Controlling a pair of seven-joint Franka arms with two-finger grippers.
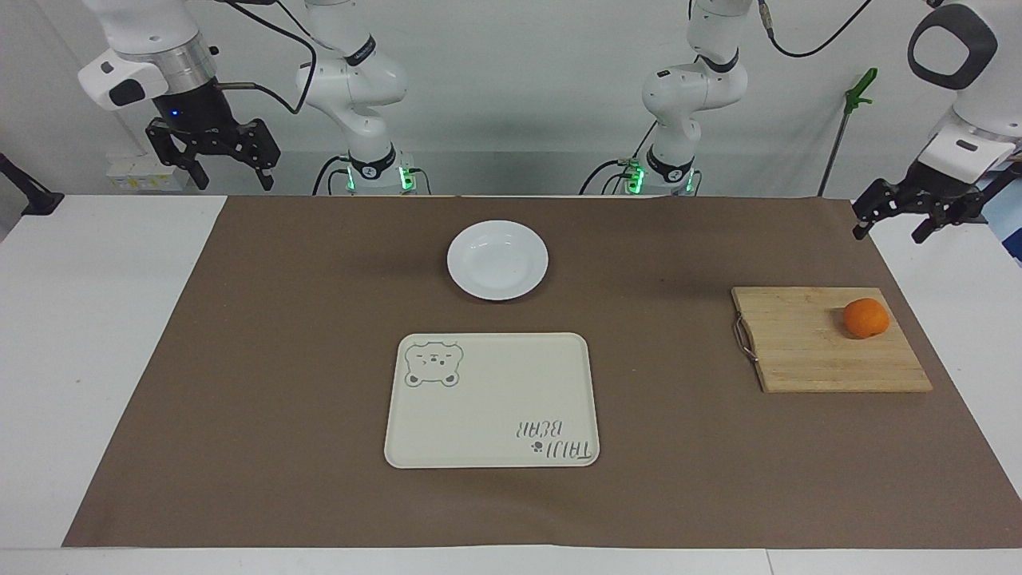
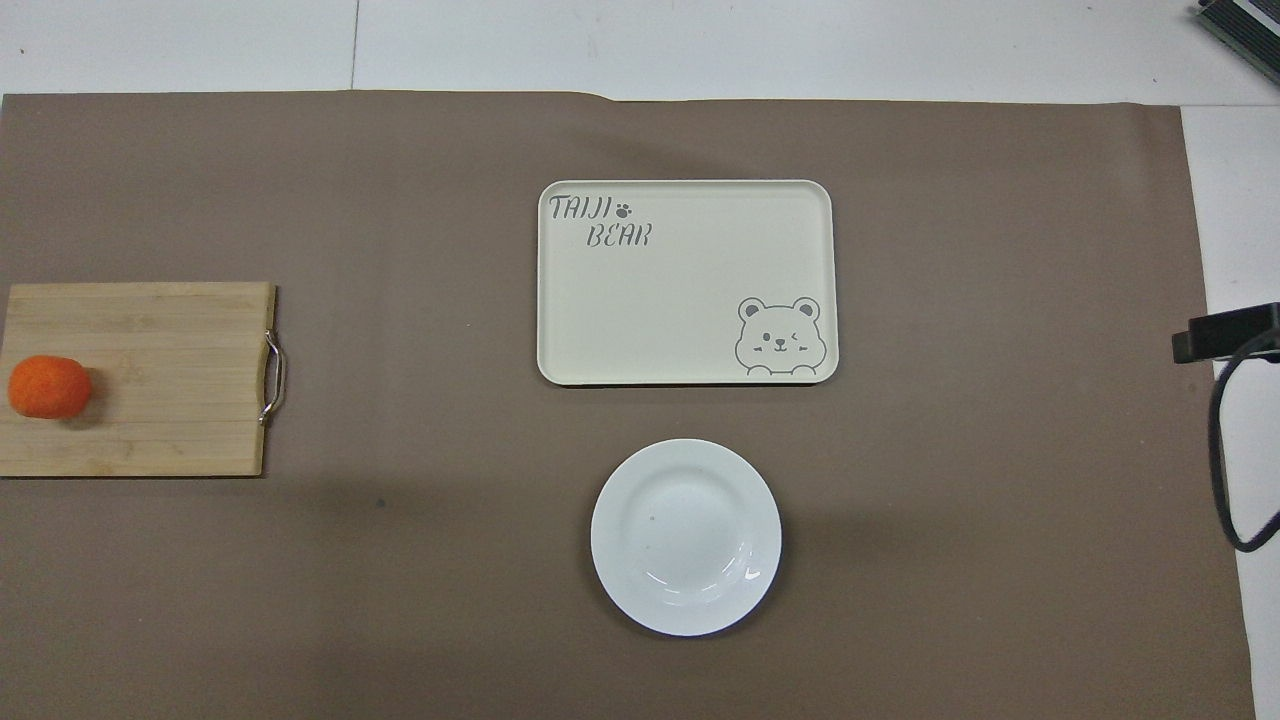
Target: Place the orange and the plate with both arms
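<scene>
The orange (image 1: 865, 318) is sitting on a wooden cutting board (image 1: 806, 343) toward the left arm's end of the table, on the part of the board farthest from its metal handle (image 1: 744, 339). The plate (image 1: 497, 260) is lying on the brown mat (image 1: 279, 359) in the middle of the table, nearer to the robots than the cream bear tray (image 1: 491, 399), close to it but not touching. Nothing is being held, so the task appears to be at its opening step: the approach. The left gripper (image 1: 910, 214) is hanging in the air over the table's edge at the left arm's end, above the mat's corner and clear of the board, with its fingers spread apart. The right gripper (image 1: 214, 160) is waiting high above the right arm's end of the table, its fingers also apart. The next move probably calls for the left gripper to be travelling out over the orange and lowering with its fingers straddling the fruit, which is round and may roll if nudged, while the right arm stays where it is.
</scene>
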